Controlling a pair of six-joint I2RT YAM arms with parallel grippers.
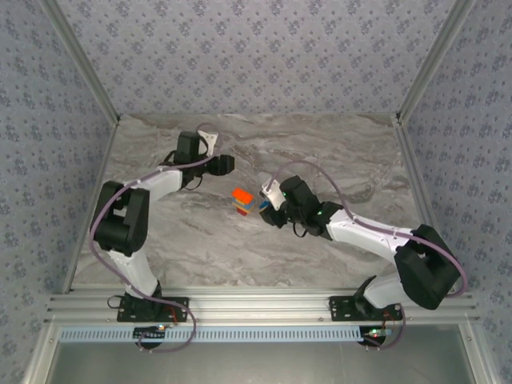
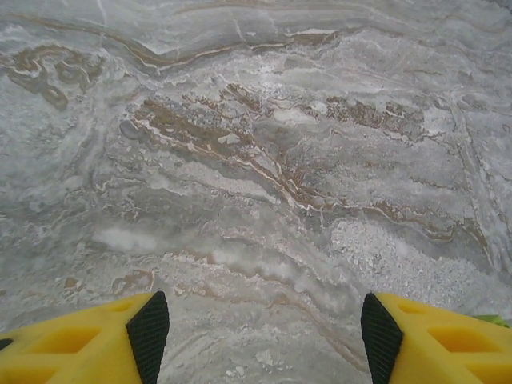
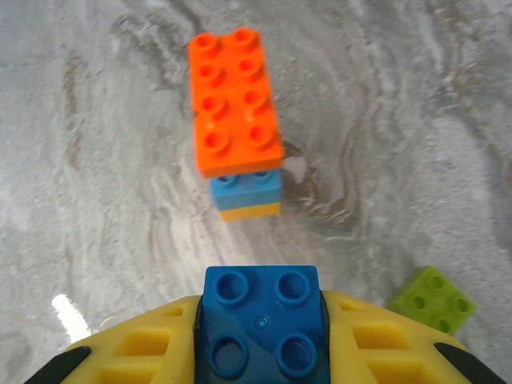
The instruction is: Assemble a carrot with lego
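Right arm (image 1: 360, 228) raised, gripping blue brick (image 3: 261, 324); left arm (image 1: 160, 184) perhaps hovering.

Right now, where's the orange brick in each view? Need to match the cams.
Top external: orange brick mid-table, between the two arms' grippers, capping a short stack.
Right wrist: upper centre, beyond the blue brick clamped in the right gripper.
Left wrist: camera faces the marble table past the open left gripper.
Shared landmark: the held blue brick, just right of the orange brick in the top view.
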